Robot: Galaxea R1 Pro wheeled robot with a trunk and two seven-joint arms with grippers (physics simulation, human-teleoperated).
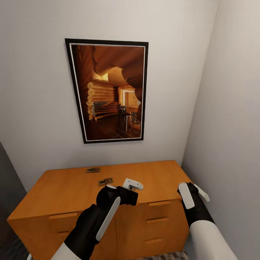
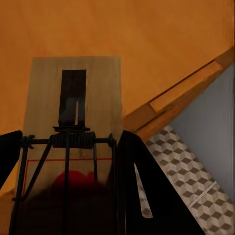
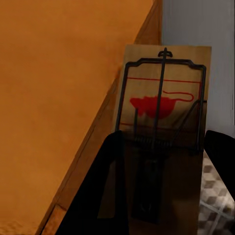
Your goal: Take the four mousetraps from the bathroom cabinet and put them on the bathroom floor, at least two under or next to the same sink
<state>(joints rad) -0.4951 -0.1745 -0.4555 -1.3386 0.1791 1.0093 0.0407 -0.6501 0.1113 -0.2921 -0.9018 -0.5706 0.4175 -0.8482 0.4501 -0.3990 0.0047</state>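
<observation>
Between each tool's fingers sits a mousetrap: left tool clamped on one, right tool on another. Two lie on the cabinet beyond. Lower both flat onto the tiles, I'd say.

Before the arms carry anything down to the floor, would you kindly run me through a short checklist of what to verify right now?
1. Left gripper holds a mousetrap: ok, fingers flank it.
2. Right gripper holds its mousetrap: ok.
3. Remaining mousetraps: two on the cabinet top, one near the wall, one closer: ok.
4. Held traps clear of the cabinet: cannot tell.
5. Bathroom floor in view beside the cabinet: ok.
</observation>
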